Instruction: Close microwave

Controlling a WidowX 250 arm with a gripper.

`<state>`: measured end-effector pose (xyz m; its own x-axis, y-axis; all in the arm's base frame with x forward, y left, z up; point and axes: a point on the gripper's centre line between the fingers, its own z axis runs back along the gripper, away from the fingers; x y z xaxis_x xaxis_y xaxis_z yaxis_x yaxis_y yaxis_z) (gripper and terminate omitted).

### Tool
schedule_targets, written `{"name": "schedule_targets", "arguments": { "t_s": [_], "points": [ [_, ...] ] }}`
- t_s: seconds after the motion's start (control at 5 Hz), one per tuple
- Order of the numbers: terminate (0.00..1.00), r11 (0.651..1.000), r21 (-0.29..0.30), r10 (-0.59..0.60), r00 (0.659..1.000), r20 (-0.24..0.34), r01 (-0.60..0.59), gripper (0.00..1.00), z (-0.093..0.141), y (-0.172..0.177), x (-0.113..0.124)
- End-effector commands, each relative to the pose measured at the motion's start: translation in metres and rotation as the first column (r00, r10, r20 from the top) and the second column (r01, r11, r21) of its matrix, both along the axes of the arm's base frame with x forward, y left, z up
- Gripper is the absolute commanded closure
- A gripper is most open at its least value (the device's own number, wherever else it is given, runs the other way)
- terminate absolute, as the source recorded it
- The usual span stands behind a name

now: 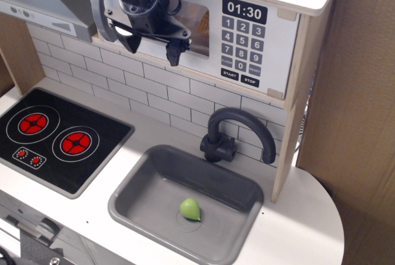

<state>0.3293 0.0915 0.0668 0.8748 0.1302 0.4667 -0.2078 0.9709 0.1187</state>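
Microwave (247,36), a toy of pale wood with a white door, a clear rectangular window, a grey bar handle (102,15) and a dark number keypad under a clock reading 01:30, sits in the upper shelf unit above the back edge of the white counter (296,228); its door lies flush with the white front panel, with no gap showing along the visible edges; the black robot gripper (151,46) hangs directly in front of the door window, just right of the handle, covering most of the glass; its two dark fingers (173,52) point downward with their tips well apart, a clear space between them, and they hold nothing; whether any part of the gripper touches the door cannot be told from this angle; black cables loop around the wrist above the fingers; below the microwave runs a white brick-pattern tile wall (154,89); near the left edge of the counter lies a black stovetop with two red burners (55,138); toward the front of the counter, right of the stovetop, is a grey rectangular sink basin (139,197) with a small green pear-shaped toy (191,209) resting at its drain; a dark curved faucet (237,132) stands at the back edge behind the sink; a brown cardboard wall (358,92) rises beyond the right edge.
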Motion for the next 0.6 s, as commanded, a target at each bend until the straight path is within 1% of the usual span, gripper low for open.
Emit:
{"name": "schedule_targets", "arguments": {
  "t_s": [0.0,0.2,0.4],
  "points": [
    [0.00,1.000,-0.016,0.012,0.996,-0.088,-0.013,0.00,0.0229,-0.0081,-0.0332],
    [0.00,1.000,-0.016,0.012,0.996,-0.088,-0.013,0.00,0.0229,-0.0081,-0.0332],
    [1.00,1.000,-0.016,0.012,0.996,-0.088,-0.013,0.00,0.0229,-0.0081,-0.0332]
  ]
}}
